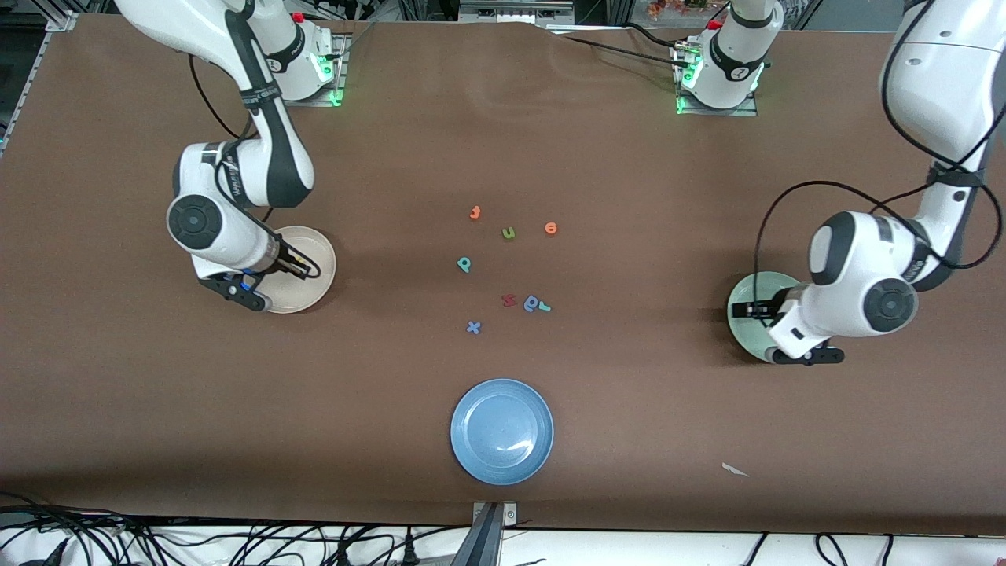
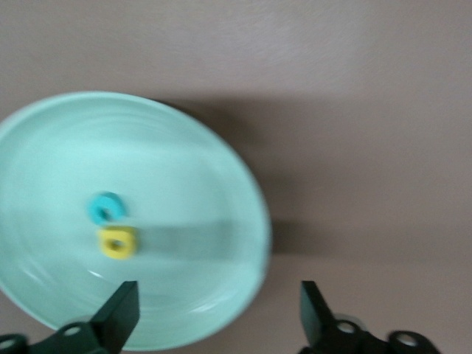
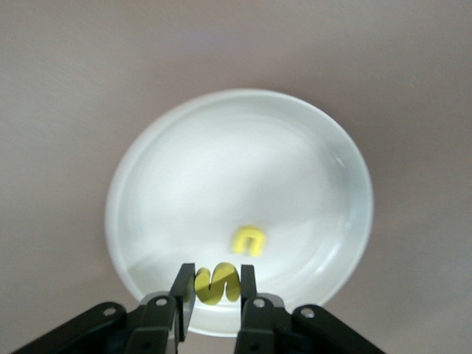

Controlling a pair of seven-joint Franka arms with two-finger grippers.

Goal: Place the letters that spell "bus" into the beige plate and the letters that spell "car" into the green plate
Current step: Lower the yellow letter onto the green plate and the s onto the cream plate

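Crockery nearest the front camera is a round blue plate [image 1: 501, 431], which is left out of the task. Farther from it, a loose cluster of small foam letters is spread at mid-table: a blue cross-shaped letter [image 1: 473, 327], then a red letter [image 1: 508, 299] beside a blue round-bowled letter [image 1: 532, 303] that touches a teal "r" [image 1: 544, 307], then a teal round-bowled "b" [image 1: 464, 265], and farthest a green "u" [image 1: 508, 233] between two orange letters [image 1: 475, 212].

At the left arm's end, the left gripper [image 2: 220, 317] is held over the round pale mint-green plate [image 2: 44, 133], its jaws spread wide and nothing between them. A teal "c" [image 2: 108, 208] and a yellow round-bowled "a" [image 2: 118, 243] are seen lying side by side in that plate.

At the right arm's end, the right gripper [image 3: 217, 289] is held low over the round cream-beige plate [image 3: 147, 169], clenched on a yellow "s" [image 3: 217, 283]. A yellow "u" [image 3: 249, 240] already lies in the plate.

The step in hand is judged to be delivery: the "s" has yet to be released. Next, the "b" must be fetched for the beige plate and the "r" for the green one; the "r" must be picked cleanly away from its blue neighbour.
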